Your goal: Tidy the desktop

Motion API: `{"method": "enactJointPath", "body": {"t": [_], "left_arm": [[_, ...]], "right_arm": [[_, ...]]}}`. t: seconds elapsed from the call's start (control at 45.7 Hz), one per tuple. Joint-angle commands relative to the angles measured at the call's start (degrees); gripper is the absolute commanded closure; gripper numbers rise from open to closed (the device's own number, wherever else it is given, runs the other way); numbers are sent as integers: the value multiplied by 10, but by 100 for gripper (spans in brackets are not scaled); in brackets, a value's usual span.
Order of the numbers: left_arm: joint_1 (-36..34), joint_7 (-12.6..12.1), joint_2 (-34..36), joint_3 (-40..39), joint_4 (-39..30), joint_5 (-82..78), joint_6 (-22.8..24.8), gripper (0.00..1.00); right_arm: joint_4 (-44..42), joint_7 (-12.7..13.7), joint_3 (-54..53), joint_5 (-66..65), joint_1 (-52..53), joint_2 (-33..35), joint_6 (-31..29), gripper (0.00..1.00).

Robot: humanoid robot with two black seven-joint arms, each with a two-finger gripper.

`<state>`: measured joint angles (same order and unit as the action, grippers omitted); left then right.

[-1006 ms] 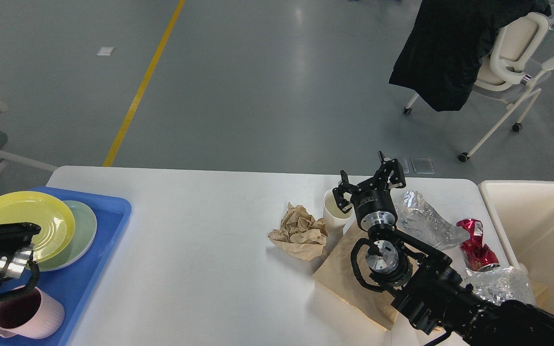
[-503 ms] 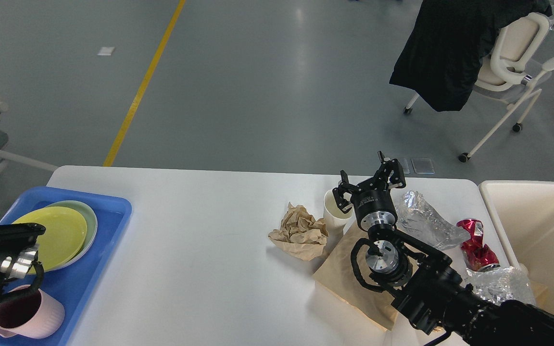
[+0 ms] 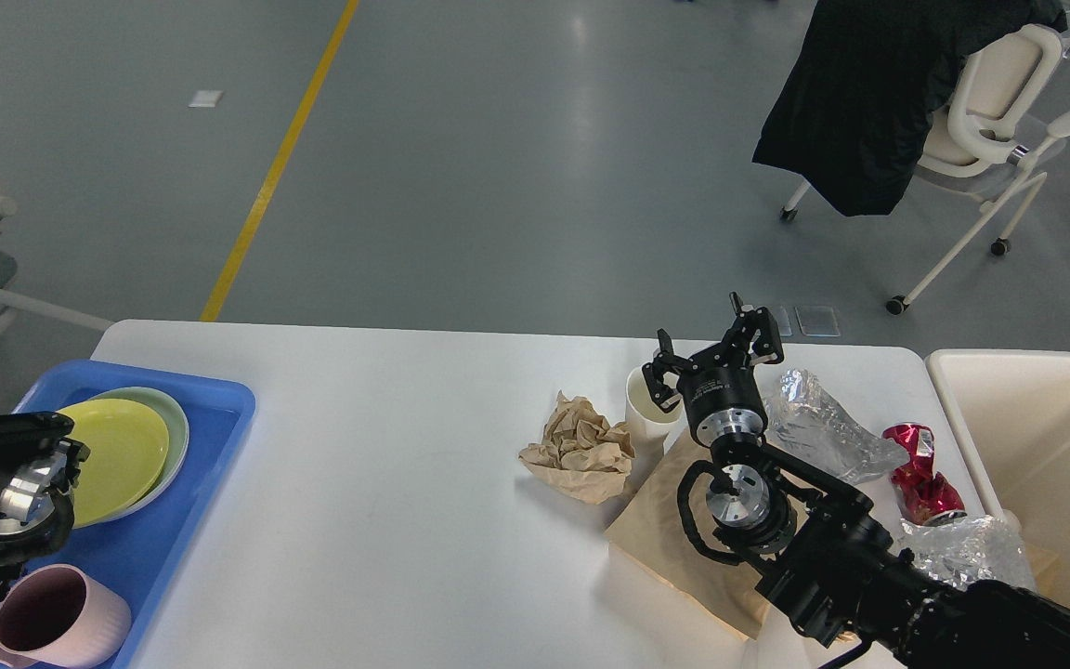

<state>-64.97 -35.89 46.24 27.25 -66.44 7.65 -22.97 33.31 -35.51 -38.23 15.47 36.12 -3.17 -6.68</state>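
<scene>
The desktop (image 3: pixel 386 483) is a large white tabletop. On its right part lie a crumpled brown paper (image 3: pixel 581 448), a white paper cup (image 3: pixel 644 415), a flat brown paper bag (image 3: pixel 665 544), crumpled foil (image 3: pixel 823 429), a crushed red can (image 3: pixel 920 469) and more foil (image 3: pixel 962 550). My right gripper (image 3: pixel 711 358) hangs open above and to the right of the cup's rim, holding nothing. My left gripper (image 3: pixel 47 446) is at the far left over the blue tray (image 3: pixel 191 502), next to the yellow plate (image 3: pixel 122 453). It is seen dark, so its fingers cannot be told apart.
The yellow plate lies on a pale green plate (image 3: pixel 176 425) in the tray, with a pink mug (image 3: pixel 52 621) at the tray's front. A cream bin (image 3: pixel 1046 437) stands off the table's right end. Chairs stand on the floor behind.
The yellow plate went down and right onto the green plate in the tray. My left arm drew back to the left. The pink mug shifted slightly toward the front. The right arm has not moved.
</scene>
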Motion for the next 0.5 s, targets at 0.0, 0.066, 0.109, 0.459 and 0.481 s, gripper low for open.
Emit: {"method": "enactJointPath", "body": {"t": [0.0,0.066,0.109,0.459,0.481], "left_arm": [[-39,-3,29,-1,0,0,101,0],[-57,-3,41,-4,0,0,151,0],[-62,-2,49,-10,0,0,181,0],[-67,14,61,-25,7,-5,263,0],[-69,14,65,-26,8,-7,263,0]], "right_arm": [[0,0,0,0,0,0,0,0],[0,0,0,0,0,0,0,0],[0,0,0,0,0,0,0,0],[-1,0,0,0,0,0,0,0],[-1,0,0,0,0,0,0,0]]}}
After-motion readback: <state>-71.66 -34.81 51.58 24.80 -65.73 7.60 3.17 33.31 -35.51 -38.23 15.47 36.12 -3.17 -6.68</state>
